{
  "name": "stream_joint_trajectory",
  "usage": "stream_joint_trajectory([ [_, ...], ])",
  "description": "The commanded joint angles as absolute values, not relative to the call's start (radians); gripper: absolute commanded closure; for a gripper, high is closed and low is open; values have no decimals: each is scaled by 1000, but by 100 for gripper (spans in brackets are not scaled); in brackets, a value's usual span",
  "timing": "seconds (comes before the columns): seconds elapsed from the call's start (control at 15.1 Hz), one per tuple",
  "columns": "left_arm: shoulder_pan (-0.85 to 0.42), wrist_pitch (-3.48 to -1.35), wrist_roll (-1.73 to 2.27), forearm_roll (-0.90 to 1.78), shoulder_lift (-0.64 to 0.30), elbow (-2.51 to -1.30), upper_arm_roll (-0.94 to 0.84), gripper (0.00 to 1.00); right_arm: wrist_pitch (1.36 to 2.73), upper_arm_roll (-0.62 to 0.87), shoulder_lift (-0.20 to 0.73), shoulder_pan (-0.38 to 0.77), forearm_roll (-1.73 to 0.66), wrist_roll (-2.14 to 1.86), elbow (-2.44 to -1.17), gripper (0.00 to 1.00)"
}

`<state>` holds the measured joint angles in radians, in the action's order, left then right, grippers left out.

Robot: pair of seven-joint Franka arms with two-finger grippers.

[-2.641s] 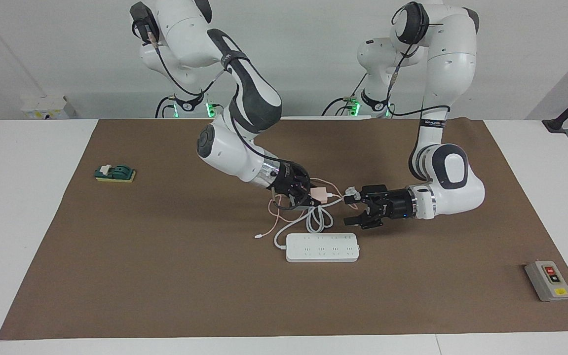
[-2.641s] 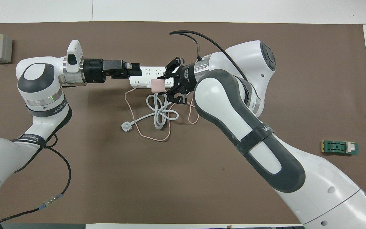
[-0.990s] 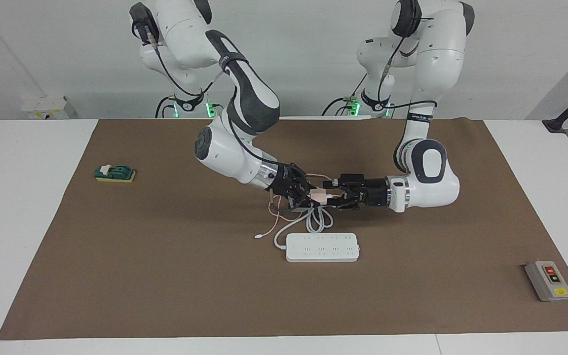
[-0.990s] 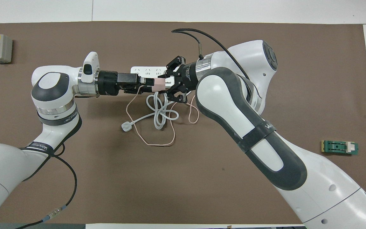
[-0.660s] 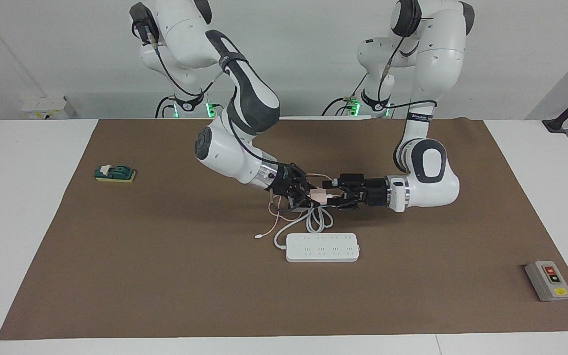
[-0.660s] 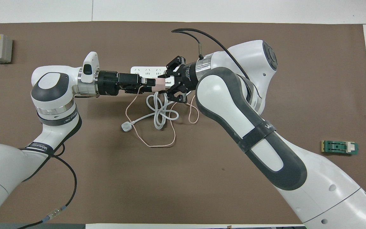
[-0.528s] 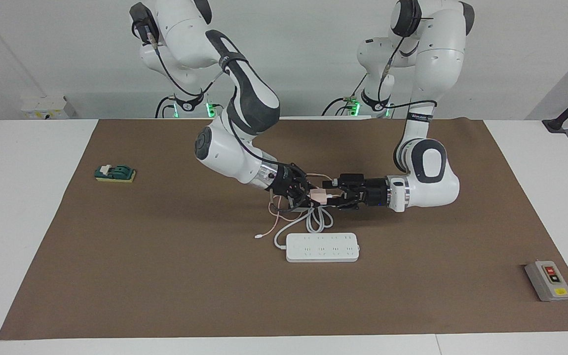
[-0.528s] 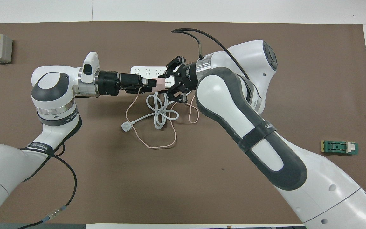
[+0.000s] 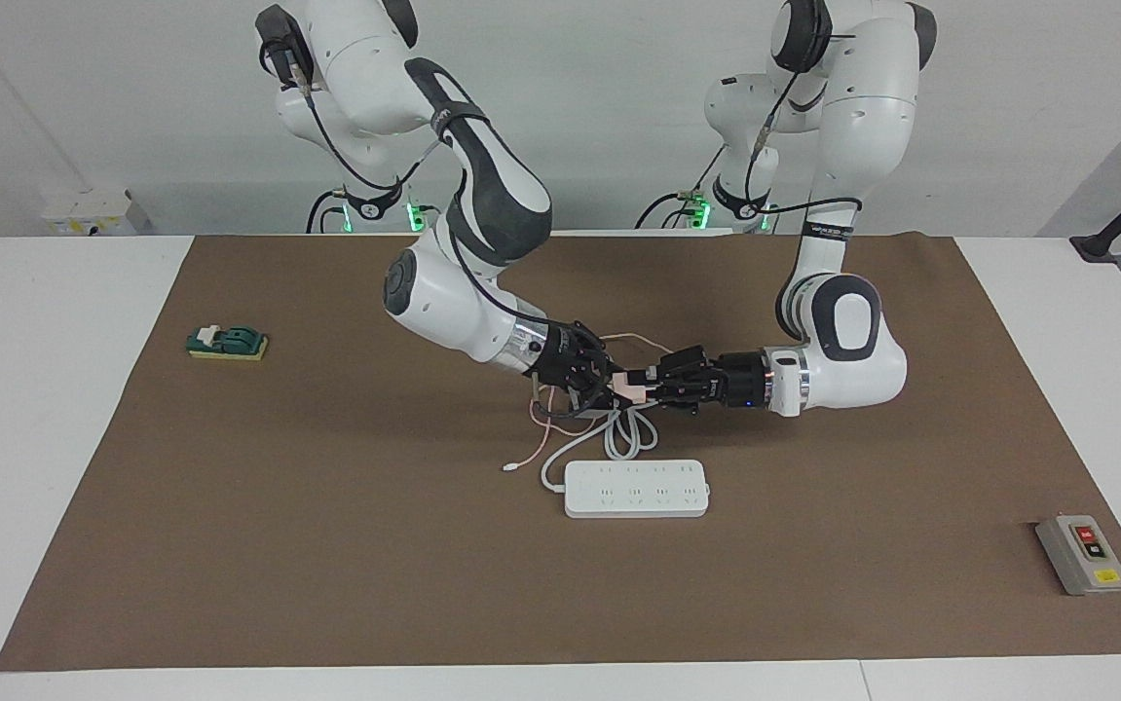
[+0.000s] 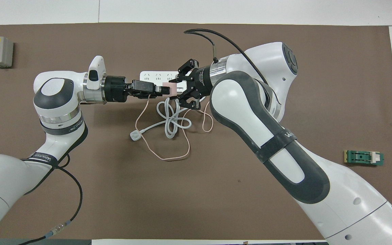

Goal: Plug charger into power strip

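charger (image 9: 631, 386) — up off the mat, over the coiled white cord (image 9: 624, 434), pinched from both ends | left gripper (image 9: 654, 382) clenched on it | right gripper (image 9: 611, 387) clamped on it too | power strip (image 9: 636, 489) — flat on the mat, farther from the robots

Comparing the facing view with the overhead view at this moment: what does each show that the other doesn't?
Facing view only: the whole power strip lies uncovered on the mat, and the charger is held up off the mat. Overhead view only: the white three-pin plug lies nearer to the robots than the power strip. Both views: the left claw and the right claw are shut on the charger.
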<state>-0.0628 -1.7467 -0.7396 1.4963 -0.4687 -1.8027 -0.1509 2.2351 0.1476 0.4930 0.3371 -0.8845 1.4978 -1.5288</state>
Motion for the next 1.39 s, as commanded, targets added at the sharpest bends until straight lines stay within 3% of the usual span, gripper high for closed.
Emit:
stream_joint_trajectory([
  [0.0,-74,-1756,-765,1520,-433,-1836,-143,100,2226,150,503,333,-902,1519,-1514,100],
  [0.2,-74,-1758,-765,1520,-428,-1836,-143,100,2227,150,503,334,-902,1523,-1514,100],
  [0.26,-72,-1758,-762,1520,-422,-1836,-141,100,2241,150,503,339,-896,1554,-1514,36],
  [0.33,-71,-1758,-756,1520,-419,-1833,-141,100,2244,147,505,345,-887,1584,-1514,0],
  [0.59,-55,-1762,-712,1465,-407,-1789,-129,100,2232,147,505,337,-882,1592,-1514,0],
  [0.92,-29,-1772,-656,1156,-419,-1643,-95,100,2179,140,502,286,-867,1594,-1454,0],
  [1.32,0,-1773,-759,717,-466,-1474,-94,100,2094,140,428,180,-709,1586,-1448,0],
])
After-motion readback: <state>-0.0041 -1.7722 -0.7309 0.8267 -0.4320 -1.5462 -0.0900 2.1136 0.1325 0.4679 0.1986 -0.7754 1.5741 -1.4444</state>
